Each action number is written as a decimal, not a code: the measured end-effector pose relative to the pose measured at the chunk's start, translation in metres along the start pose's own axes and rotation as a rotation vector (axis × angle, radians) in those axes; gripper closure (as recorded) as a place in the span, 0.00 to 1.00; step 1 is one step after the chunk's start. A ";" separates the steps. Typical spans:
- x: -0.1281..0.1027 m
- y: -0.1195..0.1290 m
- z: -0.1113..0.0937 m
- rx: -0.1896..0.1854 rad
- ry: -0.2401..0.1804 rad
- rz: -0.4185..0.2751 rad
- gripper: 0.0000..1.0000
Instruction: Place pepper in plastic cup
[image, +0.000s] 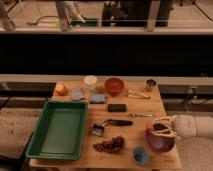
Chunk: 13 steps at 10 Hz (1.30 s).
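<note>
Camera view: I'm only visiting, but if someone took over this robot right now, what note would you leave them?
Gripper: at the table's right side, over the purple bowl.
Pepper: a small red shape at the bowl's left rim, by the gripper, is probably it; whether it is gripped is unclear.
Plastic cup: blue, at the front edge, left of the bowl; no pepper visible in it.
Done: pepper not in the cup yet.
Left: bring the pepper over the cup and drop it in.
</note>
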 end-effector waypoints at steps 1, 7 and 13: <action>-0.003 0.006 0.005 -0.018 -0.013 -0.001 1.00; -0.010 0.036 0.020 -0.098 -0.079 0.001 1.00; -0.016 0.057 0.041 -0.160 -0.117 -0.005 1.00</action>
